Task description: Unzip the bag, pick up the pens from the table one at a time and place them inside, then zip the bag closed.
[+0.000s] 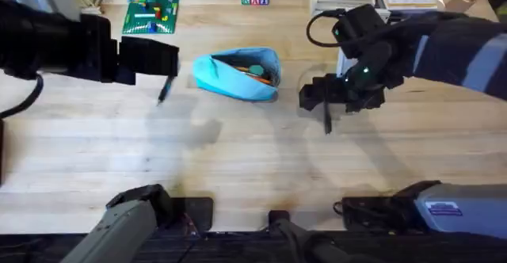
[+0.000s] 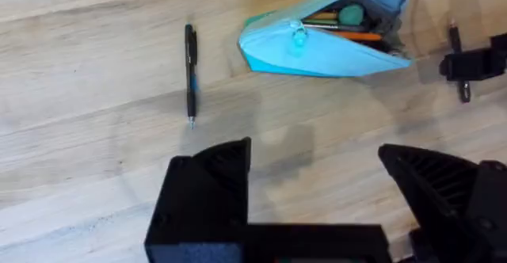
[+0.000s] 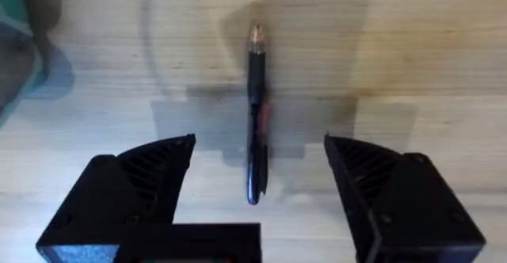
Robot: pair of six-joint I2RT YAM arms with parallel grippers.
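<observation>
desk [image 1: 253, 168] carrying all | bag [image 1: 238, 74] lying unzipped at center | L hand [image 2: 317, 207] hovering wide open, empty, nr pen [image 2: 191, 73] | R hand [image 3: 257, 207] gaping open, straddling 2nd pen [image 3: 256, 112], not gripping

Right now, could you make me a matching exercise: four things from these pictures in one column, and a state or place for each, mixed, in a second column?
Things:
1. blue pouch
2. pen under the right gripper
3. pen near the left gripper
4. green Lego baseplate

States:
a. lying between open fingers
b. unzipped, things inside
c. at the table's far edge
d. lying left of the pouch

Pairs: 1-b, 2-a, 3-d, 4-c
</observation>
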